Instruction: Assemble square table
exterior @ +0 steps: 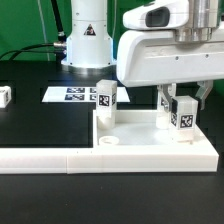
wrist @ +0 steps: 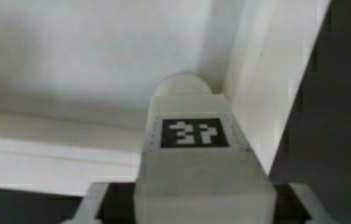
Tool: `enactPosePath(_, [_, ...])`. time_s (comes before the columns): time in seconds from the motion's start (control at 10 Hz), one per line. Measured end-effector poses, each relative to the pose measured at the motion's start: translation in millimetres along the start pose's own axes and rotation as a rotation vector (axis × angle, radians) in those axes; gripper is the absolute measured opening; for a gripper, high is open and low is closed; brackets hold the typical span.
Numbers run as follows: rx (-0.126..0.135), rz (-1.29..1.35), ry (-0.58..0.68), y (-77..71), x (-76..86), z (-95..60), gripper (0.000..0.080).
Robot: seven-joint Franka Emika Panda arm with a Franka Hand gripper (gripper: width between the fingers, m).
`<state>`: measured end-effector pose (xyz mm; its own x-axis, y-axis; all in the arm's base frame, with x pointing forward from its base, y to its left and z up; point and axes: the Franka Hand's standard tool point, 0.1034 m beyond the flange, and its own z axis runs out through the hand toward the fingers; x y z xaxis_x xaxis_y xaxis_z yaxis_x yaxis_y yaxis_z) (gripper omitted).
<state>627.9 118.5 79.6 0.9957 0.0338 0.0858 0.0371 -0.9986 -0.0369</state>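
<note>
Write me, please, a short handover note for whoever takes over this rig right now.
Gripper: fingers flank the upright leg at the exterior view's right; they are closed on it and hold it.
Tabletop lies against the barrier; a second leg stands upright at its far corner.
Done: nothing confirmed seated.
Left: fill the empty corner hole, fetch the white block at the exterior view's left edge.

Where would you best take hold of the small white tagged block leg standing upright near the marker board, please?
I would take the small white tagged block leg by its upper half, coming straight down from above, across two opposite flat sides: it stands upright, with its top free.
</note>
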Motion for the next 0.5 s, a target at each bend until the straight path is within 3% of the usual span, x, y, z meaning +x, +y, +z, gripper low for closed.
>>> enactPosePath(0.5, [0.015,0.537,0.039,2.4,-2.3,0.7,0.0290])
